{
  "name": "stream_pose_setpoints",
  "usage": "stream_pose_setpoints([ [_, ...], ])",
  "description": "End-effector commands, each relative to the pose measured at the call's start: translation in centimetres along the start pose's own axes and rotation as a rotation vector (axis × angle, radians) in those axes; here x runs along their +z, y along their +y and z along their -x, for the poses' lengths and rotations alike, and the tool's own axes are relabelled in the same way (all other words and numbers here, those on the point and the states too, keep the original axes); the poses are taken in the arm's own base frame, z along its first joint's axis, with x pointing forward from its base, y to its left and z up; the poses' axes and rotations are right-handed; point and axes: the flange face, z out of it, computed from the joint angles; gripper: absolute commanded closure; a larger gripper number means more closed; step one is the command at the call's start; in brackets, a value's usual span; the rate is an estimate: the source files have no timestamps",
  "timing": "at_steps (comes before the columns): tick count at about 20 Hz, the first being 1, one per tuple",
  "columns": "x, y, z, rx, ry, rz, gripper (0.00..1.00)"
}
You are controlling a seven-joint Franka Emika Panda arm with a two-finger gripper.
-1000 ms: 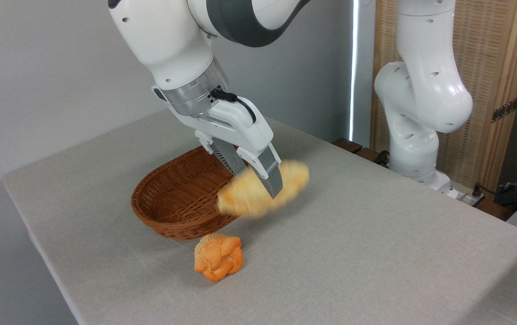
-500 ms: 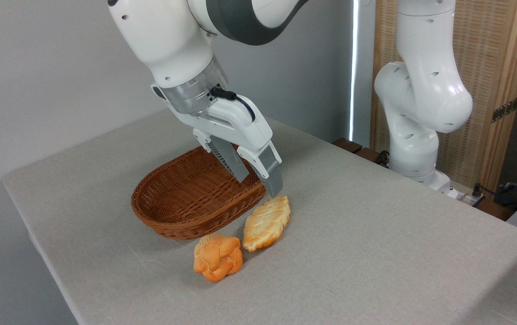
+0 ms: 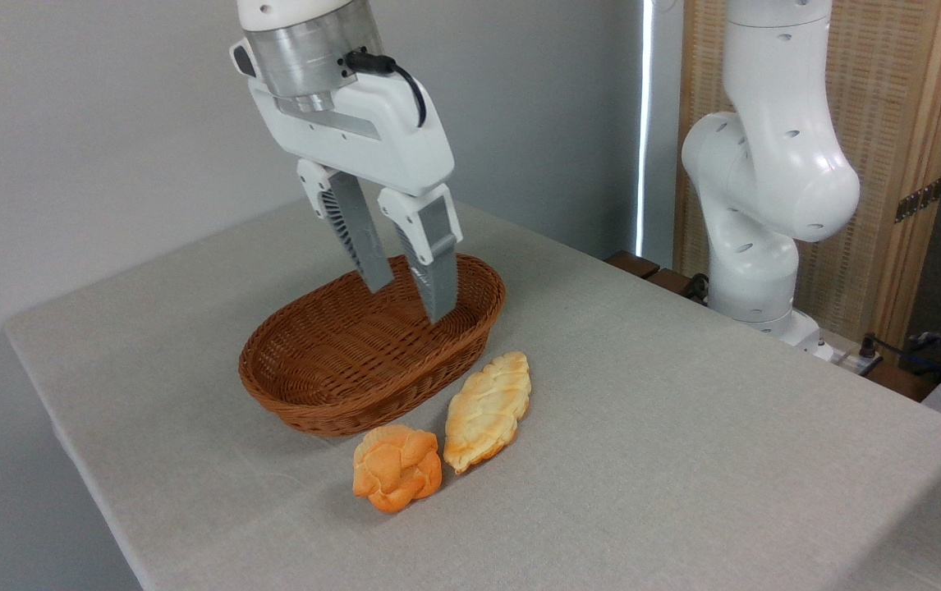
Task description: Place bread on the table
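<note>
Bread (image 3: 488,410) lies flat on the bench (image 3: 684,427), just right of the basket (image 3: 306,402). Gripper (image 3: 409,302) hangs above, jaws spread and empty; best retreat straight up, clear of the rim.

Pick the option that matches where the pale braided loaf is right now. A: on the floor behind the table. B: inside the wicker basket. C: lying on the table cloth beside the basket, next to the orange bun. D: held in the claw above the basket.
C: the bread lies flat on the table just outside the basket, close beside the orange bun, while the claw hangs open and empty above the basket.
</note>
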Motion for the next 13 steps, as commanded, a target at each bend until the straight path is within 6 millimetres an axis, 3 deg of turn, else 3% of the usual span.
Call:
stream_pose_setpoints([
  [1,-1.4,-0.1,-0.4,0.023,0.120,-0.008,0.00],
  [5,-1.4,-1.4,0.6,0.039,0.170,0.029,0.00],
  [13,-1.4,-1.3,0.8,0.035,0.161,0.042,0.00],
])
